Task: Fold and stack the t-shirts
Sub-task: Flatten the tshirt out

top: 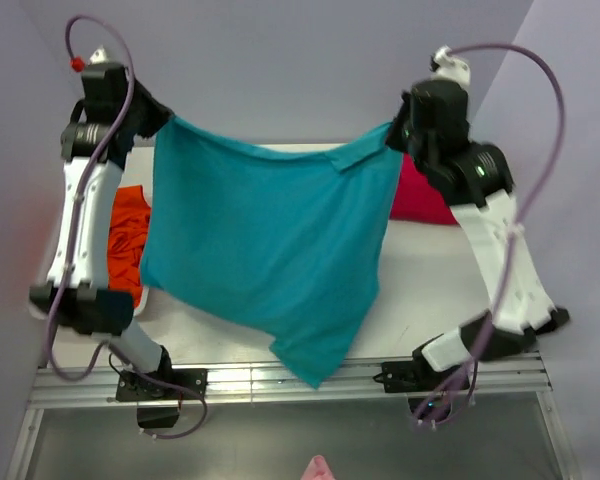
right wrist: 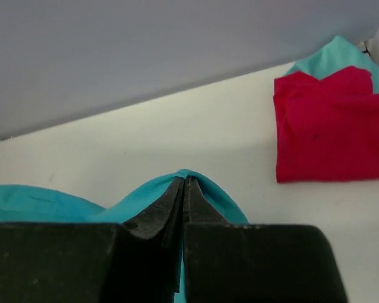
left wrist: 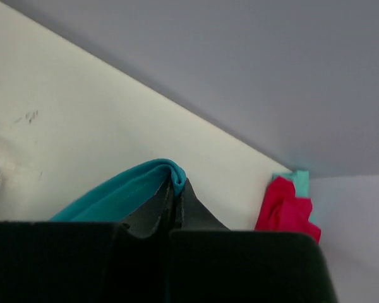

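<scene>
Above the table (top: 435, 285) you have the teal-blue t-shirt (top: 265, 250) hanging spread like a sheet between the two arms. Your left gripper (top: 160, 125) is clamped on the shirt's upper left corner, high over the table's back left. Left wrist view: jaws pressed together, with the fabric edge wrapped over the fingertips. Your right gripper (top: 395, 135) is clamped on the upper right corner, high over the table's back right. Right wrist view shows the same, a fold of teal draped over the closed tips. The shirt's top edge sags a little between the two grips, with a small folded flap near the right one. The cloth hangs down toward the table's near edge with the lower hem running diagonally. Its lowest corner reaches past that edge, over the metal rail (top: 500, 378). You can't tell from these views whether the lower part rests on the table or hangs clear of it. The orange t-shirt (top: 130, 235) lies crumpled on the table's left side, partly hidden by the left arm and the hanging shirt. The red t-shirt (right wrist: 331, 126) lies folded at the table's back right corner. It sits on the light-teal t-shirt (right wrist: 331, 57), which peeks out along its far edge. Neither touches a gripper.
</scene>
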Available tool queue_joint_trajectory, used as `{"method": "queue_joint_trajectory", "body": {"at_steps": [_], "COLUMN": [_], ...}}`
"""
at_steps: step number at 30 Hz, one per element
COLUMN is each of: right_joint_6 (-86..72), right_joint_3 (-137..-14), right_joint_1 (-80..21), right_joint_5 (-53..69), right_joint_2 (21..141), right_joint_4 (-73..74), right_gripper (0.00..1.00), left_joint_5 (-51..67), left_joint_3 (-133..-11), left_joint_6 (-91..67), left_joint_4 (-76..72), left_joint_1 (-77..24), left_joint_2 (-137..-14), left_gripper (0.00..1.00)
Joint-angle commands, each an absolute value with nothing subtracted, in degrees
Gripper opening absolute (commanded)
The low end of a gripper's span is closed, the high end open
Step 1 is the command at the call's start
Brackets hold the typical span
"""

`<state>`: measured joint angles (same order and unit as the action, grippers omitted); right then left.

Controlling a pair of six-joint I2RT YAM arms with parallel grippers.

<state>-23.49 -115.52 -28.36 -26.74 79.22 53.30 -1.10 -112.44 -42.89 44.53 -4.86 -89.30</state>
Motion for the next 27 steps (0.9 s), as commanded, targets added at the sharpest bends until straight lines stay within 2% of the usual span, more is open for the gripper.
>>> {"method": "queue_joint_trajectory", "body": {"at_steps": [1,4,6,10,14,17,20,21,23,24,26,27], "right_joint_6": [-23.0,-24.6,-23.9,-23.2,-23.9,-25.9,-28.7,-30.1,-31.9,-33.8,-37.3,-38.6], "right_joint_3": [-129.9,-145.5,-151.3,-150.4,-142.4,-131.2,-111.8,-100.5,-88.7,-77.1,-67.2,-58.3], "right_joint_1": [-21.4,-16.6,-15.5,-13.7,-12.0,-12.1,-12.2,-12.3,-12.2,-12.1,-12.1,-12.2], "right_joint_5": [-21.5,-14.3,-10.5,-6.2,-3.8,-2.1,-4.2,-4.4,-3.6,-2.0,1.1,2.4], "right_joint_2": [86.7,96.1,99.4,95.7,89.0,80.0,69.8,67.2,59.2,56.8,51.4,50.0], "right_joint_4": [47.8,47.3,44.8,42.1,43.9,44.4,44.2,43.9,43.2,41.5,41.3,41.1], "right_gripper": [0.00,0.00,0.00,0.00,0.00,0.00,0.00,0.00,0.00,0.00,0.00,0.00], "left_joint_5": [0.6,7.9,13.3,15.3,15.3,14.3,10.5,9.4,7.0,6.3,3.4,3.1], "left_joint_3": [-130.4,-146.3,-150.8,-134.4,-125.0,-111.8,-95.7,-85.8,-76.6,-67.7,-60.1,-52.8], "left_joint_6": [-42.2,-44.7,-46.2,-44.7,-44.1,-44.6,-44.1,-44.8,-45.4,-46.7,-48.2,-49.4], "left_joint_4": [37.6,36.3,34.5,22.9,25.0,26.9,29.4,29.9,31.5,33.3,36.7,39.0], "left_joint_1": [-2.6,-0.6,1.7,2.5,2.5,1.9,0.5,0.5,0.5,0.4,0.5,0.4], "left_joint_2": [-99.3,-109.4,-111.6,-98.2,-89.9,-82.5,-74.2,-69.6,-65.7,-62.3,-59.7,-57.7], "left_gripper": [0.00,0.00,0.00,0.00,0.00,0.00,0.00,0.00,0.00,0.00,0.00,0.00]}}
